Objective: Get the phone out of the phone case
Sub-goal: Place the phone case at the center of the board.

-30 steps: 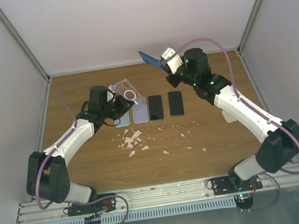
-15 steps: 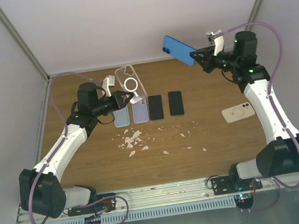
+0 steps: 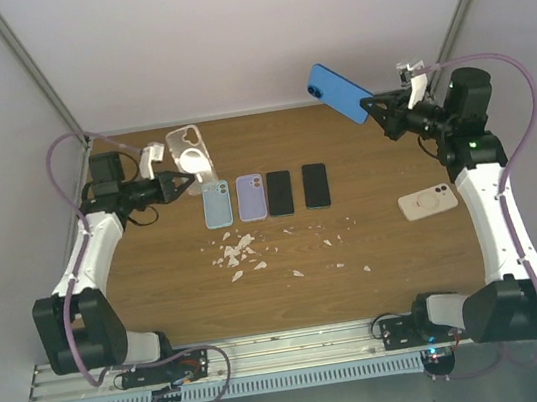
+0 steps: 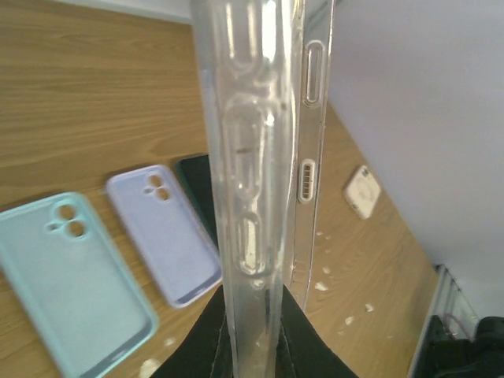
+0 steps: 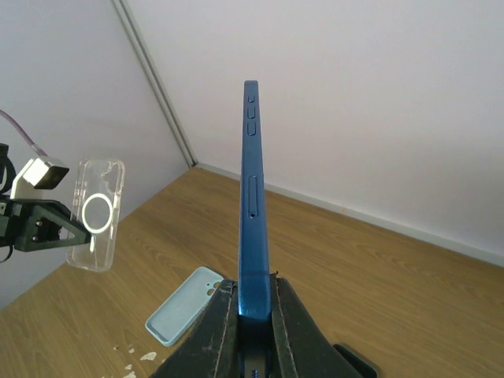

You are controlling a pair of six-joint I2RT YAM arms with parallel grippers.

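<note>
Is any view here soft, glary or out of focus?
Left wrist: the transparent plastic phone case fills the centre, very close and soft-focused; right wrist: the thin blue phone is fairly crisp, the pincer fingers below it blurred; top external: evenly lit, sharp, only faint shadows.

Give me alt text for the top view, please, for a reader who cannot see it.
Over a wooden table, the left gripper holds up an empty clear case and the right gripper a blue phone, well apart. On the table lie two pastel cases, two dark phones, a white case and pale scraps.
</note>
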